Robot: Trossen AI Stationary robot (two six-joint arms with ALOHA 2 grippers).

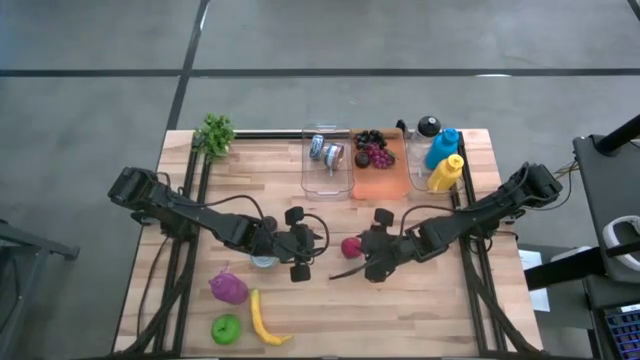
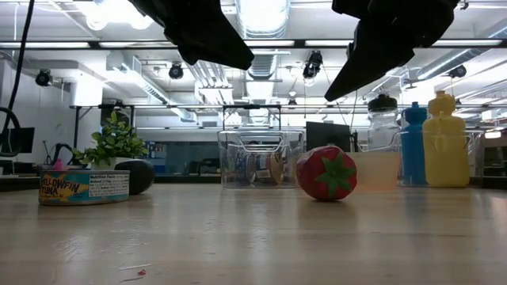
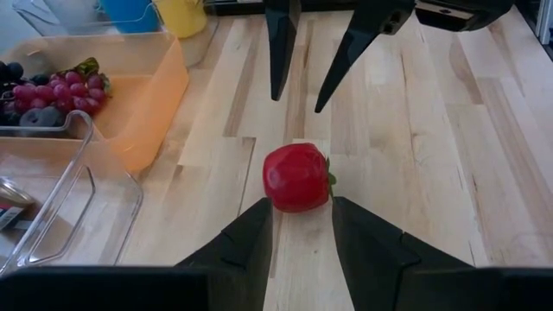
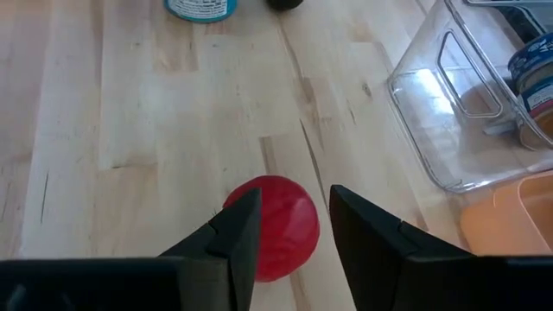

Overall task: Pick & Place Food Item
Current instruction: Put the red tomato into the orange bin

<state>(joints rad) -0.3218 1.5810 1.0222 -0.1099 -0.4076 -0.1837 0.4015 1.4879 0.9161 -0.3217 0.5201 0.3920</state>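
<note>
A red toy strawberry (image 1: 351, 247) lies on the wooden table near its middle, resting on its side with the green leaf cap turned sideways (image 2: 326, 172). My left gripper (image 3: 302, 238) hangs open just to the strawberry's left and above it. My right gripper (image 4: 294, 229) hangs open just to its right, also above it. The two grippers face each other across the strawberry; the right gripper's fingers (image 3: 281, 52) show beyond the fruit in the left wrist view. In the low view both grippers stay well clear of the table top.
A tuna can (image 2: 83, 188) and a dark round fruit (image 2: 136, 176) sit under the left arm. At the far edge stand a clear bin (image 1: 327, 160), an orange bin (image 1: 378, 172) with grapes, and bottles (image 1: 444, 160). Purple, green and yellow toy foods (image 1: 240, 308) lie near left.
</note>
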